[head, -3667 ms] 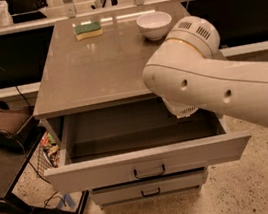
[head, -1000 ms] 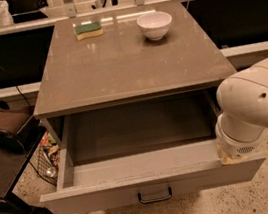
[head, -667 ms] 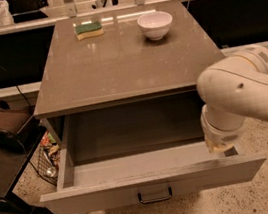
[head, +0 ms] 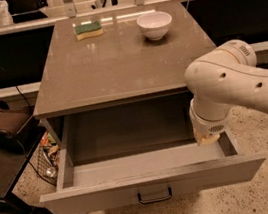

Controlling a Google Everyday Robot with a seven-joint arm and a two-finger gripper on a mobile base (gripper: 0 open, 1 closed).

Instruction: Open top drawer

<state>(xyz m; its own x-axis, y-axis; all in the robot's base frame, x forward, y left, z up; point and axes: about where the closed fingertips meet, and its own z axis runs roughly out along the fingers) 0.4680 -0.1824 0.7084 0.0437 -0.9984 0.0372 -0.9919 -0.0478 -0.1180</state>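
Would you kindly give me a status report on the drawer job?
End effector low at the right inside wall of the wide light grey top drawer with black bar handle. Drawer pulled well out. Nothing blocking its front.

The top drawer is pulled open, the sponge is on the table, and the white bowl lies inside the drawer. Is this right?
Not quite: the camera view shows the bowl on the table, as is the sponge. The top drawer is open, with the claw at its right side.

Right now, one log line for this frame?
top drawer: wide open | gripper: over drawer's right side, off handle | cabinet top: bowl, sponge
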